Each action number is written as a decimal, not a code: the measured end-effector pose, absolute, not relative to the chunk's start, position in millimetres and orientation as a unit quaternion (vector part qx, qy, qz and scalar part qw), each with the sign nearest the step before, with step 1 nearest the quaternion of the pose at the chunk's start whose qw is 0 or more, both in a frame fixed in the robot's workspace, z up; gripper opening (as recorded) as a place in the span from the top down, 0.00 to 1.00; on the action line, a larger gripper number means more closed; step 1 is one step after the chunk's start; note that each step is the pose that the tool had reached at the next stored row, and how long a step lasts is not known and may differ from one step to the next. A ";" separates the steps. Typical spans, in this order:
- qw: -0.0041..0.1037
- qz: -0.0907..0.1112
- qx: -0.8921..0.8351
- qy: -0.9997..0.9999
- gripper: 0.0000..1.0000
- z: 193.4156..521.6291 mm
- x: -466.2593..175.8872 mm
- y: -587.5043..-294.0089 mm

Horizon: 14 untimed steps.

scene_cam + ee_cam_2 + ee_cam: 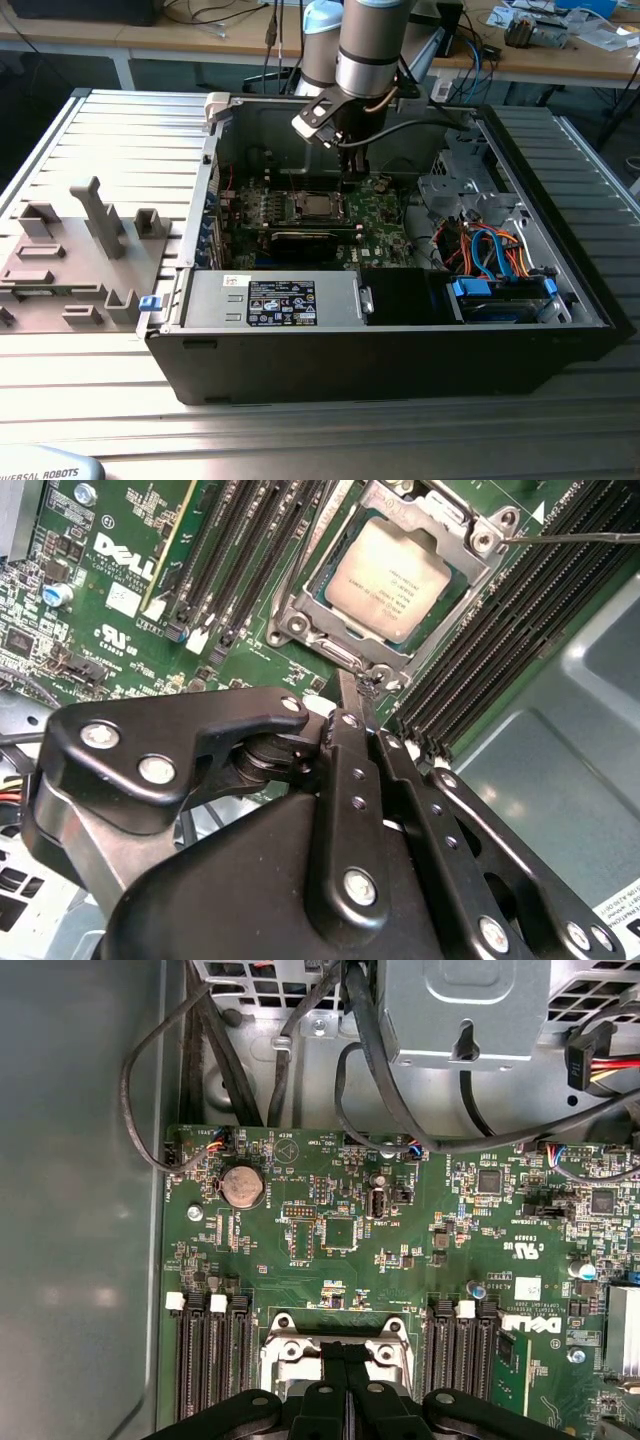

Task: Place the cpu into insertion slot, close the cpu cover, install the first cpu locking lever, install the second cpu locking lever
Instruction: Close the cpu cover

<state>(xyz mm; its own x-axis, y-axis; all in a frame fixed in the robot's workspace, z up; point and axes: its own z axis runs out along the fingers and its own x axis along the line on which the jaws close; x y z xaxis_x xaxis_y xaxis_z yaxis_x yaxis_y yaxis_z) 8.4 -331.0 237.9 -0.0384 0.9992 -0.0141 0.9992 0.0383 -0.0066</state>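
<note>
Tool (352, 708) closed tight, nothing seen between its tips, which sit just beside the insertion slot (297, 623). Cpu (405, 575) seated there, upper centre of second wrist view, straight up-frame of tips, cpu cover (455, 610) down around it

cpu (405, 575): 1 | cpu cover (312, 608): 1 | gripper (355, 687): 1 | coin battery (241, 1187): 1 | computer case (400, 350): 1

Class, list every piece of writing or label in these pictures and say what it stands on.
Circuit board: bold white maker's logo, legible; tiny white part codes, too small.
Chip top: faint engraved lines, too blurred.
Power supply sticker: print too small.
Pale casing at the exterior view's lower left: partial lettering.
</note>
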 end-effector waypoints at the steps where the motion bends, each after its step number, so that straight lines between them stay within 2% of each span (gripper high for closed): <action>1: 0.003 -0.007 0.693 0.721 0.89 237.7 8.4 -330.9; 14: 0.003 -0.007 0.693 0.721 0.89 234.6 8.0 -330.9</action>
<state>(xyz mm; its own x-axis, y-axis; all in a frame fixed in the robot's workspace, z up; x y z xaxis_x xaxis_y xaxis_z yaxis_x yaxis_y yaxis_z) 8.0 -330.9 234.6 -0.0384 0.9992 -0.0140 0.9992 0.0383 -0.0066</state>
